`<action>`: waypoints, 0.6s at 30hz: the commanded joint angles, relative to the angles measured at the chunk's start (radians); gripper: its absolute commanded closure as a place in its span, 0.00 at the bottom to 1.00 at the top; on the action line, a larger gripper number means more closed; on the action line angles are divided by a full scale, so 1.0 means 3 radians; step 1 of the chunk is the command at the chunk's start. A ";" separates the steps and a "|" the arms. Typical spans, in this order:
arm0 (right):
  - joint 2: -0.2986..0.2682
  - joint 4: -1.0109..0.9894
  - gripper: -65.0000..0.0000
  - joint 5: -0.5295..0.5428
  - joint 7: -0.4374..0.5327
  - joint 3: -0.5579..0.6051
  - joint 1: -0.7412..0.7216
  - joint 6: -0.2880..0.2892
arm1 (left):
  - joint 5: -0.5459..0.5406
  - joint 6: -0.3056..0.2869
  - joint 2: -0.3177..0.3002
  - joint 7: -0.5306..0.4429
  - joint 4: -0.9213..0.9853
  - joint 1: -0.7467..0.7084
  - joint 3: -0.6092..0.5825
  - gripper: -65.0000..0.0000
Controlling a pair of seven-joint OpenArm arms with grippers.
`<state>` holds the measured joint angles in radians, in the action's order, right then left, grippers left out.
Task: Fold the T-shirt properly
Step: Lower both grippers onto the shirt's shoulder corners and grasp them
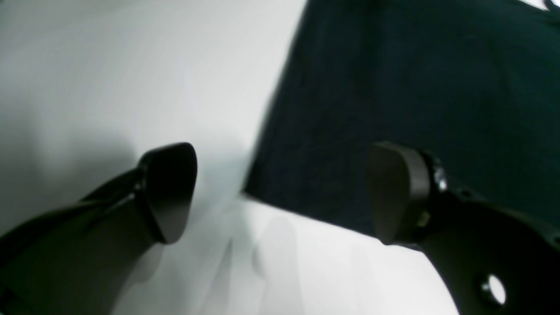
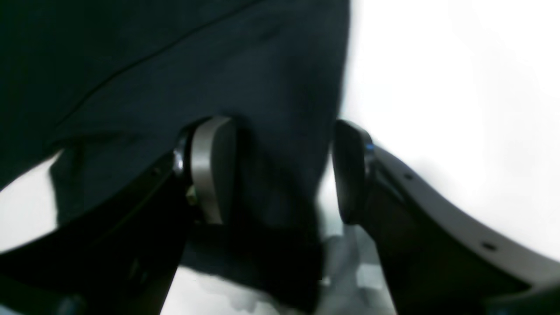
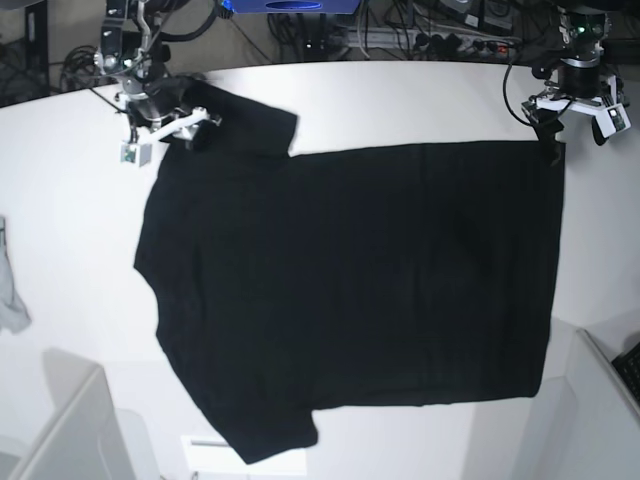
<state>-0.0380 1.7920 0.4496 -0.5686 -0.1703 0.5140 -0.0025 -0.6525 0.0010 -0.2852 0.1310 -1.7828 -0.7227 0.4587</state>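
Note:
The black T-shirt (image 3: 350, 280) lies spread flat on the white table (image 3: 400, 95), plain side up, with its sleeves to the left and its hem to the right. My right gripper (image 3: 192, 135) is at the far-left sleeve. In the right wrist view it (image 2: 282, 170) is open, with the jaws straddling the edge of the dark cloth (image 2: 175, 65). My left gripper (image 3: 552, 148) is at the far-right hem corner. In the left wrist view it (image 1: 282, 192) is open, and the shirt's corner (image 1: 415, 87) lies between the fingers. The print is hidden.
A small pale grey cloth scrap (image 3: 10, 290) lies at the table's left edge. Pale box-like objects stand at the near left (image 3: 70, 430) and near right (image 3: 605, 420). Cables and gear (image 3: 420, 30) line the back edge.

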 commanded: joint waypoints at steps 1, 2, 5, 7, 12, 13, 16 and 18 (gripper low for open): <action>-0.0004 0.0003 0.50 0.0028 -0.0133 0.0018 0.0048 -0.0005 | -0.0006 -0.0016 -0.0024 -0.0081 -0.0023 -0.0013 0.0023 0.10; -0.0004 0.0003 0.50 0.0028 -0.0133 0.0018 0.0054 -0.0005 | -0.0006 -0.0016 -0.0024 -0.0081 0.0018 -0.0008 0.0023 0.10; -0.0004 -0.0023 0.59 0.0028 -0.0133 0.0003 0.0054 -0.0005 | -0.0011 -0.0016 -0.0024 -0.0081 0.0115 0.0084 0.0023 0.10; -0.0004 -0.0084 0.75 0.0028 -0.0133 -0.0013 0.0038 -0.0005 | -0.0011 -0.0016 -0.0024 -0.0081 0.0212 0.0120 0.0018 0.10; -0.0081 -0.0135 1.00 0.0043 -0.0133 0.0003 0.0028 -0.0005 | -0.0011 -0.0016 0.0002 -0.0081 0.0422 0.0253 0.0013 0.10; -0.0076 -0.0135 1.00 0.0043 -0.0133 -0.0013 0.0028 -0.0005 | -0.0011 -0.0016 0.0017 -0.0081 0.0457 0.0294 0.0013 0.10; -0.0096 -0.0135 1.00 0.0043 -0.0133 -0.0013 0.0028 -0.0005 | -0.0011 -0.0016 0.0043 -0.0076 0.0616 0.0391 0.0013 0.10; -0.0101 -0.0135 1.00 0.0043 -0.0133 -0.0008 0.0028 -0.0005 | -0.0011 -0.0016 0.0048 -0.0035 0.0713 0.0463 0.0013 0.10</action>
<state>-0.0631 1.7554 0.4740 -0.5602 -0.1738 0.5106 0.0078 -0.6559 -0.0006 -0.2588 0.1402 -1.5570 -0.5804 0.4549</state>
